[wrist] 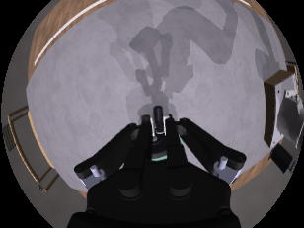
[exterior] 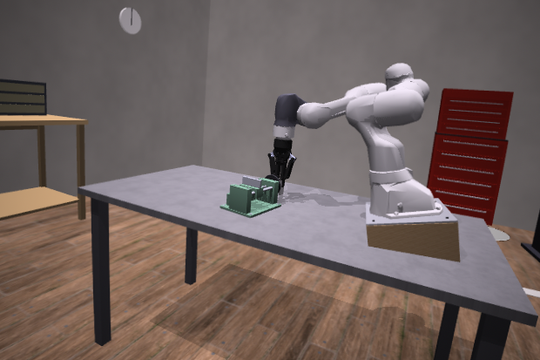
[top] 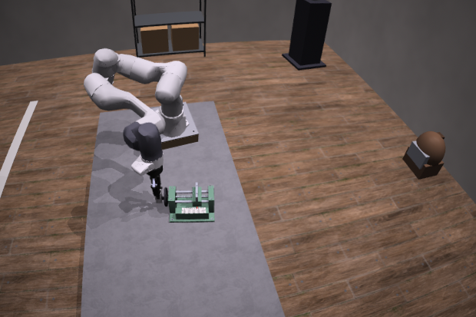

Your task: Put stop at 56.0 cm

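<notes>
A green frame (top: 172,206) (exterior: 239,199) with guide rods stands on the table. Its sliding stop (top: 196,200) (exterior: 251,181), with an upright grey plate, sits on the rods right of their middle in the top view. A white scale (top: 188,210) lies below it with a red mark near the stop; its figures are too small to read. The black handwheel (top: 166,196) (exterior: 273,178) is on the frame's left end in the top view. My gripper (top: 157,198) (exterior: 281,193) (wrist: 158,113) points down beside the wheel, shut on its black crank handle (wrist: 158,114). The fingers partly hide the wheel in the wrist view.
The grey table (top: 176,266) (exterior: 174,198) carries the frame and the arm's base (top: 179,139) (exterior: 412,237). The base stands behind the frame in the top view. A shelf rack (top: 169,18), a black pedestal (top: 309,32) and a red tool cabinet (exterior: 469,159) stand away from the table.
</notes>
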